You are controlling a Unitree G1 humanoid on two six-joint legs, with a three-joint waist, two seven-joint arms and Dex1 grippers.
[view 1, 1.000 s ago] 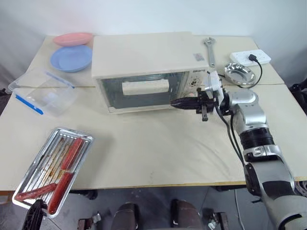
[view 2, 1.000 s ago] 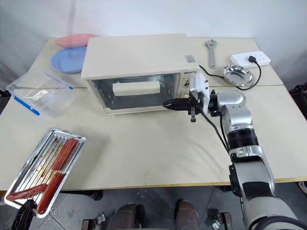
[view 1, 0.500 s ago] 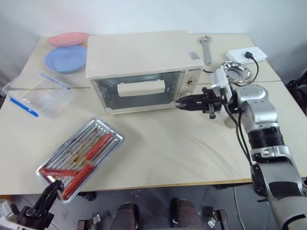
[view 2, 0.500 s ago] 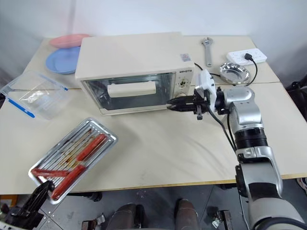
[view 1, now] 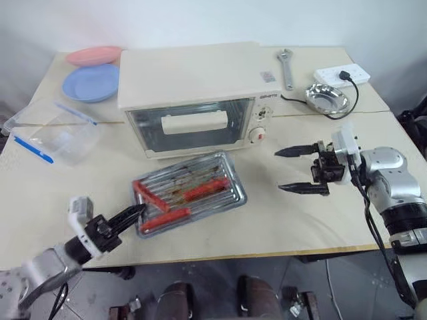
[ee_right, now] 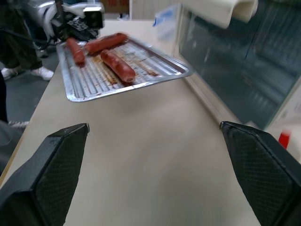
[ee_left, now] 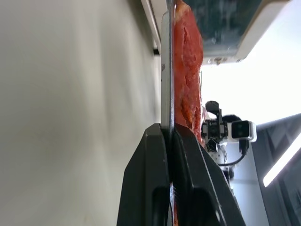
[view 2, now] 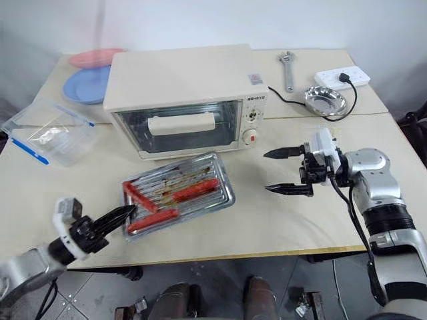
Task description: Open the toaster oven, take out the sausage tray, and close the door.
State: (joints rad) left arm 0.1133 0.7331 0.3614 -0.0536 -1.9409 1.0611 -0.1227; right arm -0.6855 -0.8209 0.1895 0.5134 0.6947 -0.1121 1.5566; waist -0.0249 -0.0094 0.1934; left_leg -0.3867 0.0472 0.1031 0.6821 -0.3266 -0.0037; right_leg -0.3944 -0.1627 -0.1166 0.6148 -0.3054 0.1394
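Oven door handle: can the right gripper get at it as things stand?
Probably yes. The right gripper is open and empty; bare table lies between it and the door handle. The sausage tray sits lower.

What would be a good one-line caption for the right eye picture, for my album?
Left gripper holds the sausage tray before the closed toaster oven; right gripper open beside it.

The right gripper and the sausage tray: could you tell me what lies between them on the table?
Nothing: between the right gripper and the sausage tray, the head views show only bare table.

The left hand [view 1: 127, 217] covers one edge of the sausage tray [view 1: 190, 192].
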